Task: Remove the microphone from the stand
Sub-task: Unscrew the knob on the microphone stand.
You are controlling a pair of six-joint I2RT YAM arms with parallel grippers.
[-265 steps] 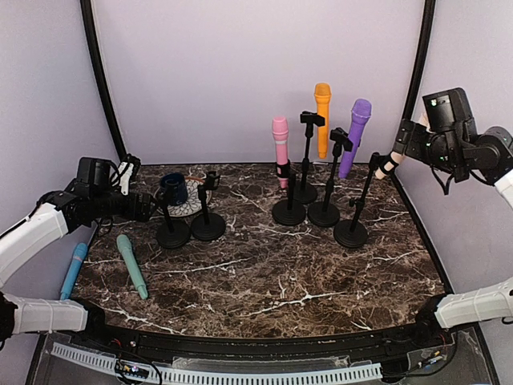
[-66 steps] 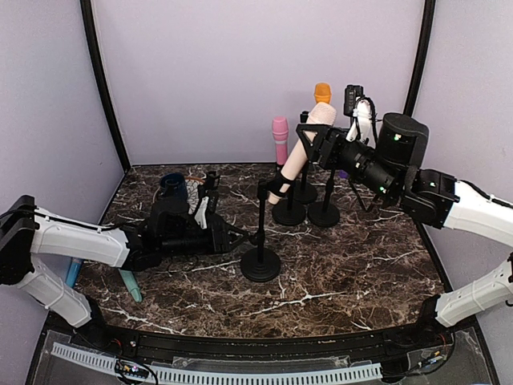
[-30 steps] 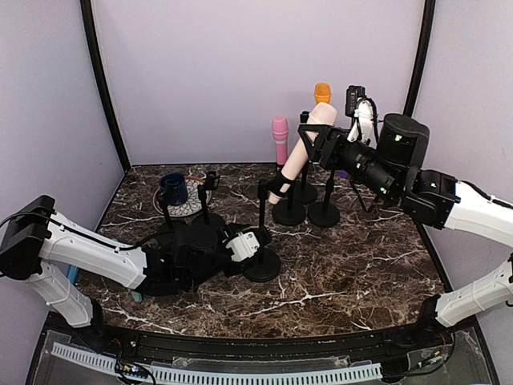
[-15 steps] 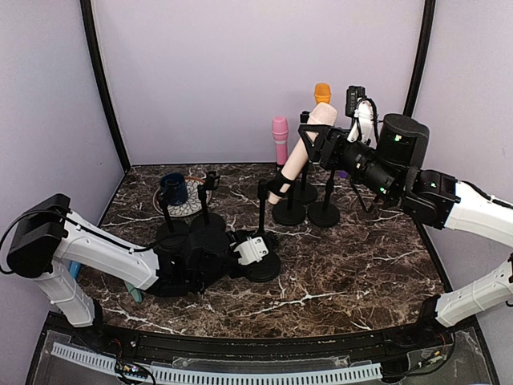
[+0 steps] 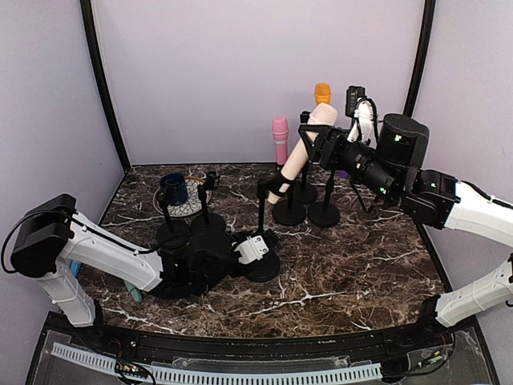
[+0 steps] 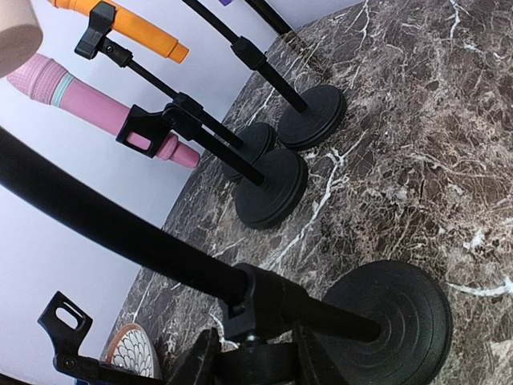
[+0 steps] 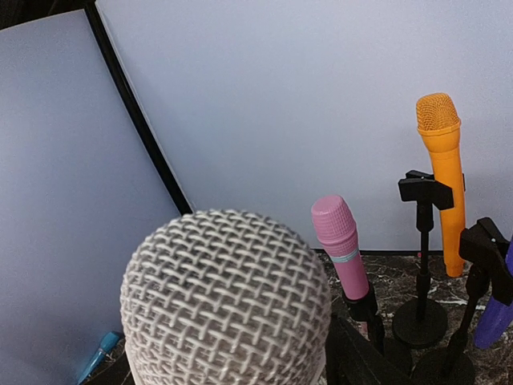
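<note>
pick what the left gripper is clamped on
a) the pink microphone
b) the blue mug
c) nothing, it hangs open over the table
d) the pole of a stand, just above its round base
d: the left wrist view shows the left gripper closed around the pole of the stand just above its base, while the right gripper holds the beige microphone clipped at the top.

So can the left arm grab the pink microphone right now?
Probably not yet. The left gripper sits low and looks clamped on the near stand, while the pink microphone stands high at the back. It would need to let go first.
</note>
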